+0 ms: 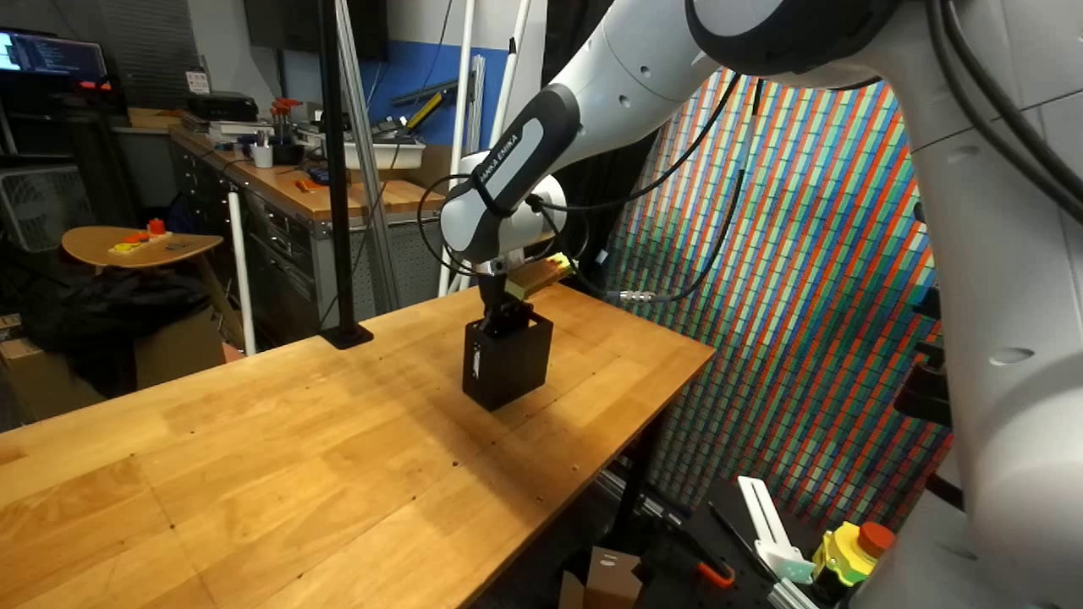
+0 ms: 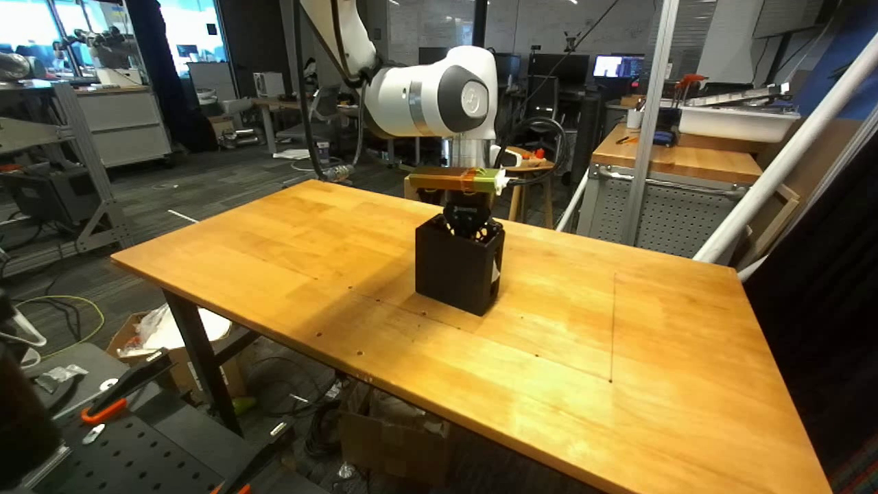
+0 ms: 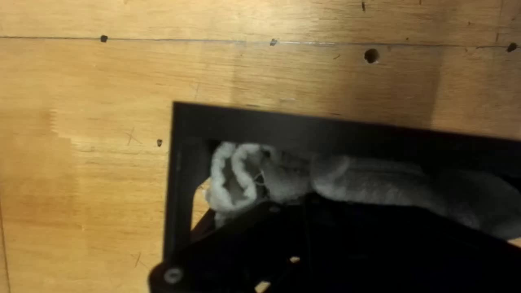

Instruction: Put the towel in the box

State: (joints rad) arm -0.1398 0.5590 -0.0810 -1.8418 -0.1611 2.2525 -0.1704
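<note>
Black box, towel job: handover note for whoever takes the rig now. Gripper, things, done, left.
Gripper: partly inside the black box; it's shut.
White towel: bunched inside the box; depth unclear.
Box: upright on the wooden table.
Done: towel is in the box.
Left: likely open fully, lift clear, check the towel doesn't come along.

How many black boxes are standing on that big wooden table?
1: an open-topped black box, upright on the wooden table below the end of the arm. The gripper reaches into its top, and a white towel shows inside.
</note>
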